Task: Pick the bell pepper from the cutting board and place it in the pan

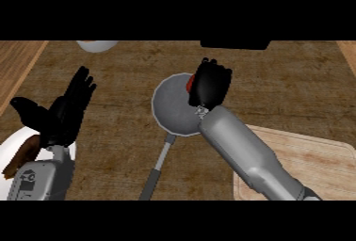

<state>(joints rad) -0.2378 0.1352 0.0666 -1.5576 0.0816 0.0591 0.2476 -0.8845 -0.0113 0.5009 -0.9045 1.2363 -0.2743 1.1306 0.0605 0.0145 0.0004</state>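
Right hand (210, 85) over pan (172, 110), fingers curled round red bell pepper (190, 83) (ready for drop). Left hand (66, 110) at 9 o'clock, fingers apart, resting. Cutting board (313, 160) at 4 o'clock.

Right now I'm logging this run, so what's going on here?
The right hand is over the grey pan, curled round something red, apparently the bell pepper, which is mostly hidden. The cutting board at lower right shows nothing on it. The left hand rests open at the left, beside a white plate.
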